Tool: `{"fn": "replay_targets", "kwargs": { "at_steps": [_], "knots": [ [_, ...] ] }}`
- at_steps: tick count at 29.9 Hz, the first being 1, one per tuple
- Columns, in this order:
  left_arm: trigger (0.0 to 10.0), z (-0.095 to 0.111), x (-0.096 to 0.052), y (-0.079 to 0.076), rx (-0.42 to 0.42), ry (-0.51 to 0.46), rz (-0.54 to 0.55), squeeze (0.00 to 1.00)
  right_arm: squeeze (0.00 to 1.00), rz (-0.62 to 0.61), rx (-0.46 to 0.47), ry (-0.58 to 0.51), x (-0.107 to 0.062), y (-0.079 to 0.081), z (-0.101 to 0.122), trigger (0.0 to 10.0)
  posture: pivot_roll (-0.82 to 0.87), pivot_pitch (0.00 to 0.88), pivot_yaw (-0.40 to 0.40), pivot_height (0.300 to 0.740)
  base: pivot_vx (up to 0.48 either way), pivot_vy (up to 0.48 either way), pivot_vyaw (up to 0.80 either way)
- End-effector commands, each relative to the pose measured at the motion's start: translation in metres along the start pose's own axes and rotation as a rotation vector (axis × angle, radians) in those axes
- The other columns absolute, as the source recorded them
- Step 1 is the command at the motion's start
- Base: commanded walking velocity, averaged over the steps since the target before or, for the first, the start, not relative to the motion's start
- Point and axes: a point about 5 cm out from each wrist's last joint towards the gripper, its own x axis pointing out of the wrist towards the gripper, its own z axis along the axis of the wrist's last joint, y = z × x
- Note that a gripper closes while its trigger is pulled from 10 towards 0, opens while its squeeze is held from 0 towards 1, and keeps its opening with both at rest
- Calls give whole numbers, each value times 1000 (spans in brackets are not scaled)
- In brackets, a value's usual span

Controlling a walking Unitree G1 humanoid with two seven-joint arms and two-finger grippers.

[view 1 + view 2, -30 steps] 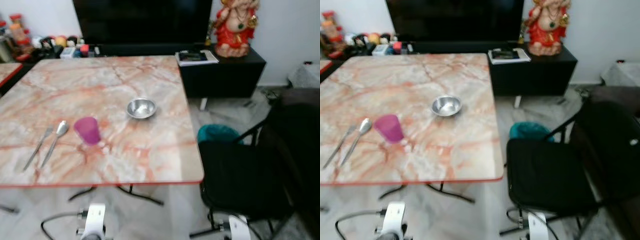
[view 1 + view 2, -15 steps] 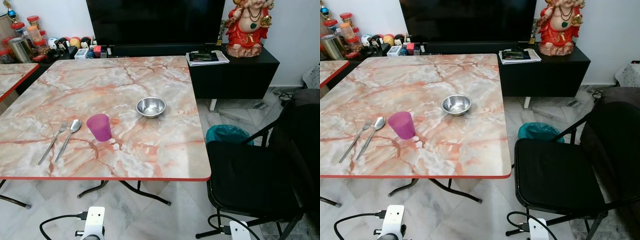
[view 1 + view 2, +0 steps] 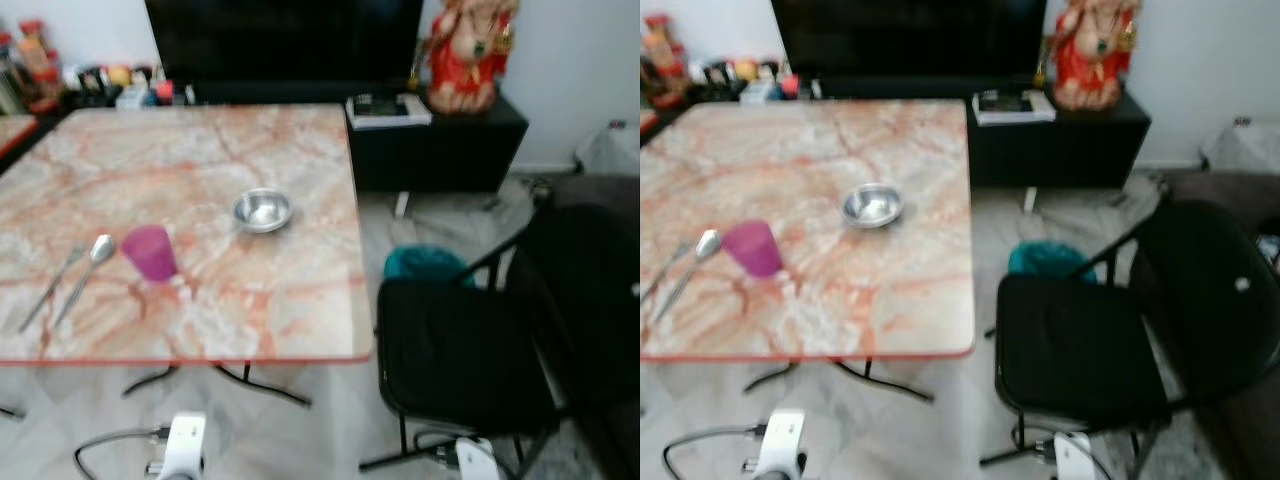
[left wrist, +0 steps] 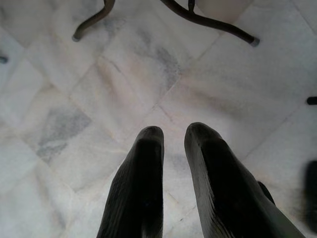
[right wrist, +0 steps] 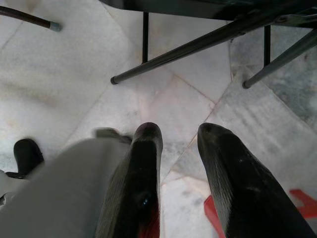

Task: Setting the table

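On the pink marble table (image 3: pixel 200 150) a steel bowl (image 3: pixel 262 210) sits near the middle right. A purple cup (image 3: pixel 150 252) stands toward the front left, upright. Just left of the cup lie a spoon (image 3: pixel 86 268) and a fork (image 3: pixel 48 288), side by side. Both arms hang low in front of the table. My left gripper (image 4: pixel 174 136) points down at the floor tiles, open by a narrow gap and empty. My right gripper (image 5: pixel 179 134) is open and empty above the floor, beside the legs of a chair (image 5: pixel 198 44).
A black folding chair (image 3: pixel 460 350) stands at the table's right side, with a teal bin (image 3: pixel 425 265) behind it. A black TV cabinet (image 3: pixel 440 140) carries a red figurine (image 3: pixel 465 50) at the back. Table legs (image 4: pixel 208 20) cross the marble floor.
The whole picture has shifted left and blurred, so the camera has moved. Bowl, cup, spoon and fork keep their places on the table. Both arms still hang low.
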Motion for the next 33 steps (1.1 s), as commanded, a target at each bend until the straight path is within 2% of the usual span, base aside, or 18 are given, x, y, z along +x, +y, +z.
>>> {"fn": "replay_targets", "kwargs": {
  "at_steps": [1, 8, 10, 17, 19, 20, 21, 23, 24, 25, 27, 28, 31, 33],
  "knots": [
    [10000, -2, -1, -4, -7, 10, -8, 0, 0, -13, -6, 4, 0, -5, -2, 10000, -68, 24, 31, 740, 0, 0, 0],
    [10000, 4, 0, 0, 30, -44, 13, 0, 0, -9, -7, 4, 0, -5, -1, 10000, -59, 23, 30, 740, 0, 0, 0],
    [10000, 6, -1, 8, 9, -77, 78, 0, 0, -6, -6, 3, 0, -4, -1, 10000, -59, 23, 34, 740, 0, 0, 0],
    [10000, 9, -4, 27, -40, -153, 197, 0, 0, -7, -2, 1, 0, -4, -1, 10000, -56, 23, 34, 740, 0, 0, 0],
    [10000, 17, -5, 35, -76, -218, 243, 0, 0, -5, -2, 1, 0, -4, -1, 10000, -56, 23, 35, 740, 0, 0, 0],
    [10000, 28, -8, 43, -85, -302, 292, 0, 0, -5, -3, 1, 0, -4, -1, 10000, -52, 22, 35, 740, 0, 0, 0],
    [10000, 28, -8, 43, -85, -302, 292, 0, 0, -5, -3, 1, 0, -4, -1, 10000, -52, 22, 35, 740, 0, 0, 0],
    [10000, 39, -14, 50, -87, -402, 345, 0, 0, -5, -4, 1, 0, -5, -1, 10000, -51, 19, 36, 740, 0, 0, 0],
    [10000, 39, -14, 50, -87, -402, 345, 0, 0, -5, -4, 1, 0, -5, -1, 10000, -51, 19, 36, 740, 0, 0, 0],
    [10000, 43, -19, 53, -82, -461, 373, 0, 0, -4, -5, 1, 0, -5, -1, 10000, -50, 18, 37, 740, 0, 0, 0],
    [10000, 45, -25, 57, -79, -508, 412, 0, 0, -3, -7, 0, 0, -5, 0, 10000, -49, 18, 37, 740, 0, 0, 0],
    [10000, 44, -33, 60, -76, -548, 450, 0, 0, -2, -12, 1, 0, -5, 0, 10000, -48, 16, 37, 740, 0, 0, 0],
    [10000, 45, -44, 64, -66, -602, 497, 0, 0, 0, -16, 1, 0, -5, 0, 10000, -49, 16, 37, 740, 0, 0, 0],
    [10000, 50, -56, 64, -24, -677, 509, 0, 0, 0, -14, -1, 0, -5, 0, 10000, -49, 16, 37, 740, 0, 0, 0]
  ]
}}
